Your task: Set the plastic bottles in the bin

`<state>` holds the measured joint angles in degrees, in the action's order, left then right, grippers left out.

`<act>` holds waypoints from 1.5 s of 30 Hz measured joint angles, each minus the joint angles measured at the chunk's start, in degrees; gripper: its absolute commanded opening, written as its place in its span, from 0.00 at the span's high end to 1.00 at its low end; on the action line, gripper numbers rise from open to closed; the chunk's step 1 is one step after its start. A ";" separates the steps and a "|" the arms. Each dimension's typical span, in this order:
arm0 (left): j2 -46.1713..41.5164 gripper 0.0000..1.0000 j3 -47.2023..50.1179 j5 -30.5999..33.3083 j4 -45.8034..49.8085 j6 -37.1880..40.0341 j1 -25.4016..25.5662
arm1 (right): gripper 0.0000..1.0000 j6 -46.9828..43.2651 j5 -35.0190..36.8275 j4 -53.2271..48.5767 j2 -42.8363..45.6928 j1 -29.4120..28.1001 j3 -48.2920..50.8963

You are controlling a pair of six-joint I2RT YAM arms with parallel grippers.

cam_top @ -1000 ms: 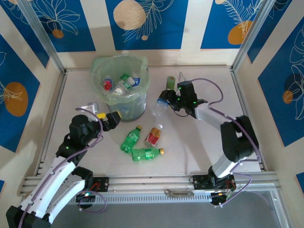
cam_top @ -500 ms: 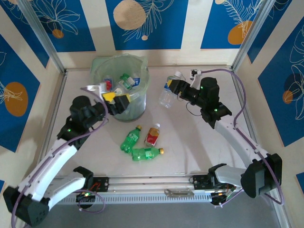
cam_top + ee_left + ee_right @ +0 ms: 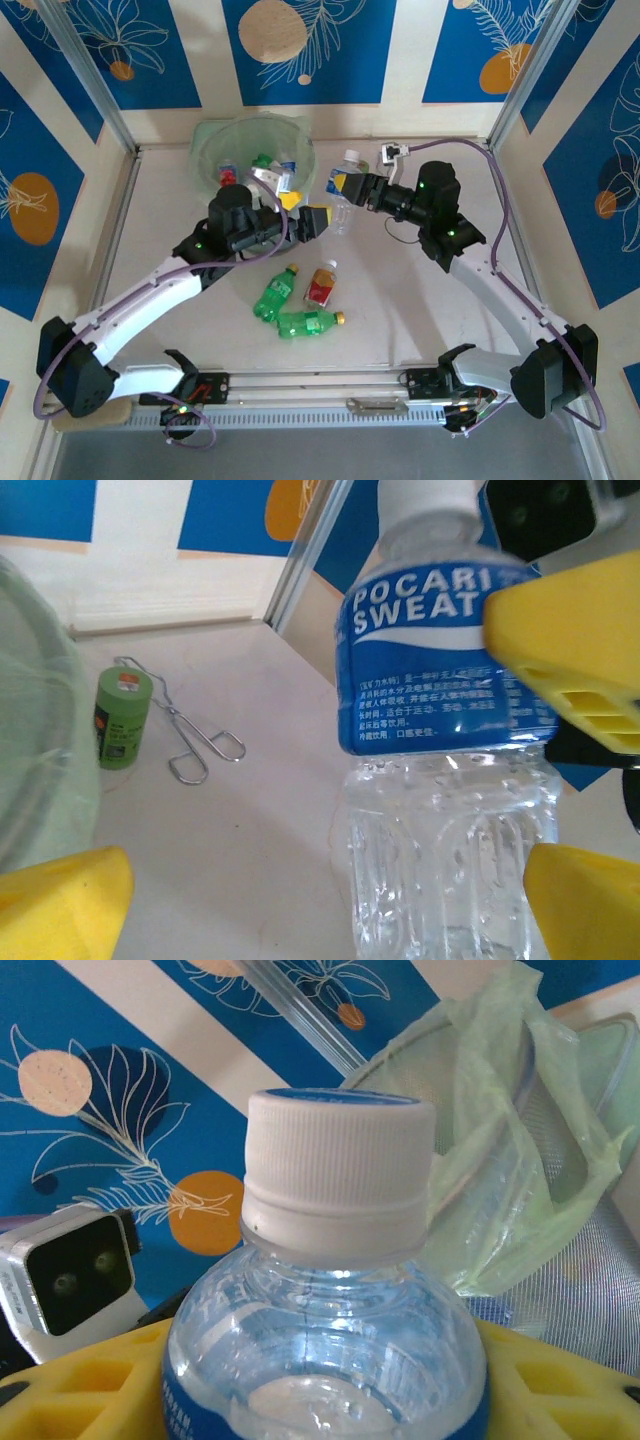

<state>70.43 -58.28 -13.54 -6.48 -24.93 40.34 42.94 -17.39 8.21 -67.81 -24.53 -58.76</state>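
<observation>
Pale table: green bottle, second green bottle and red bottle lie just nearside of the left gripper. Bin stands left of it, cylinder and tongs ahead.

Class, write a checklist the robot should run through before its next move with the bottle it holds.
1. Right end effector gripping the blue-labelled bottle: ok.
2. Bottle upright, cap on: ok.
3. Bottle above the bin: not ok, beside it.
4. Left end effector open: ok.
5. Left end effector apart from the bottle: cannot tell, its fingers flank it closely.
6. Room in the bin: ok.
</observation>
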 measured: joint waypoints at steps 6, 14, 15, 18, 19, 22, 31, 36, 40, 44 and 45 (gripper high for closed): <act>2.01 0.00 -1.57 -0.35 -0.52 0.00 0.44 | 0.47 -0.20 -0.04 1.27 -0.63 0.20 -0.13; 3.69 0.00 -2.19 -2.64 -1.75 -0.17 0.44 | 0.48 -1.22 0.13 1.18 -1.36 0.15 -0.39; 3.67 0.00 -2.19 -2.80 -1.75 -0.20 0.44 | 0.48 -1.31 0.20 1.16 -1.36 0.15 -0.39; 3.67 0.00 -2.19 -3.15 -1.73 -0.15 0.42 | 0.48 -1.88 0.70 0.39 -1.03 0.02 -0.39; 3.65 0.00 -2.19 -3.50 -1.70 -0.11 0.42 | 0.48 -2.05 0.87 -0.04 -0.83 -0.02 -0.39; 3.56 0.00 -2.19 -4.57 -1.68 -0.04 0.42 | 0.48 -2.29 1.33 -0.96 -0.11 -0.17 -0.39; 3.61 0.00 -2.19 -8.57 -3.19 -0.26 0.22 | 0.48 -2.32 1.75 -2.12 1.46 -0.55 -0.39; 3.67 0.00 -2.21 -14.60 -5.33 -0.66 1.92 | 0.48 -2.49 3.41 -2.58 1.70 -0.85 -0.39; 3.67 0.00 -2.21 -16.09 -5.62 -0.66 1.86 | 0.48 -2.23 3.41 -2.64 2.03 -0.11 -0.37; 3.69 0.00 -2.25 -16.70 -6.38 -0.68 1.92 | 0.49 -1.09 2.69 -1.57 2.03 0.28 -0.33; 3.85 0.00 -2.40 -16.72 -6.40 -0.68 1.92 | 0.49 -0.96 2.56 -1.38 2.03 0.28 -0.33</act>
<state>74.28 -60.69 -30.26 -12.88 -25.61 42.26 41.98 -14.83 6.83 -65.78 -24.25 -59.09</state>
